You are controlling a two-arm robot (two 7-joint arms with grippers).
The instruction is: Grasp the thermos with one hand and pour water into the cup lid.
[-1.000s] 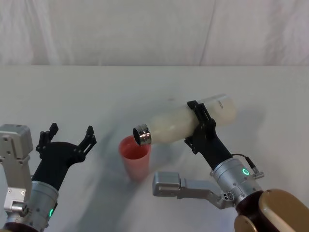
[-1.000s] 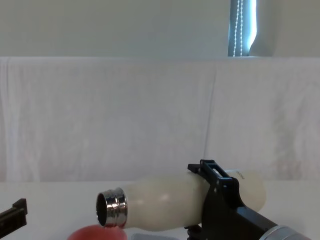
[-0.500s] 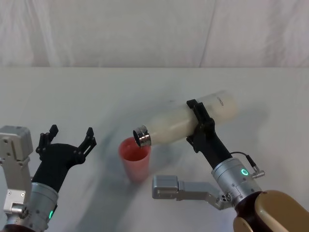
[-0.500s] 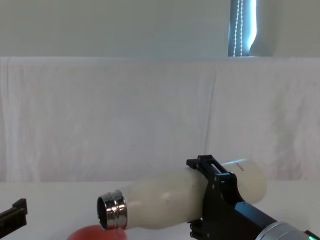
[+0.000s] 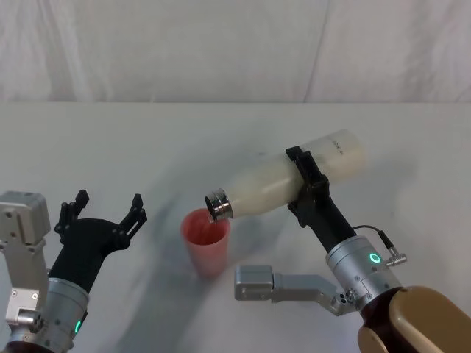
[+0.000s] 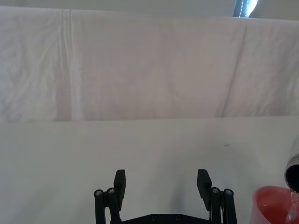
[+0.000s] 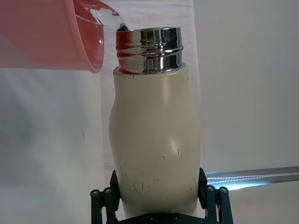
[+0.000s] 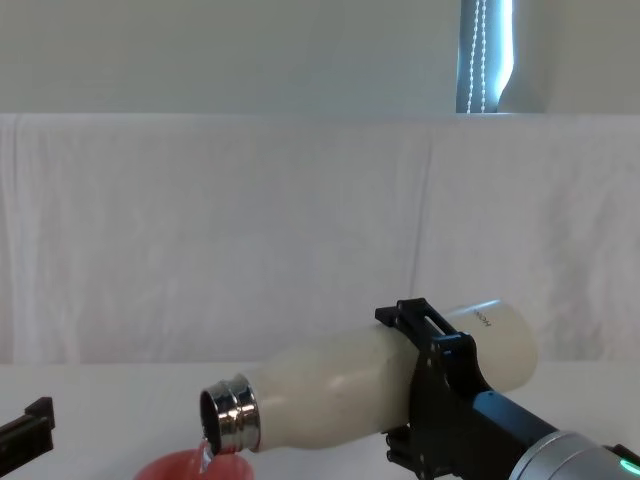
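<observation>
— On the left, what is the left gripper (image 5: 102, 208) doing?

— It hangs low over the table (image 5: 147, 140), well apart from the cup (image 5: 206, 238), with its fingers spread wide and nothing between them. It looks idle, as it did a second ago.

— Moving right to the cup, what has changed?

— The cup stands where it stood, upright on the table. The thermos (image 5: 283, 186) above it has tipped further: its base has risen and its chrome neck (image 5: 217, 205) now dips just over the cup's rim. A second ago the bottle lay nearly level and nothing came out. Now a thin stream of water (image 7: 108, 14) runs from the mouth into the cup.

— And on the right?

— The right gripper (image 5: 307, 180) pinches the thermos around its body, nearer the base, jaws pressed against both sides.

— What does that mean for the task?

— I judge that the pour has just begun. The grasp is done; what remains is to hold this tilt steady, keep the mouth over the cup, then right the bottle.
</observation>
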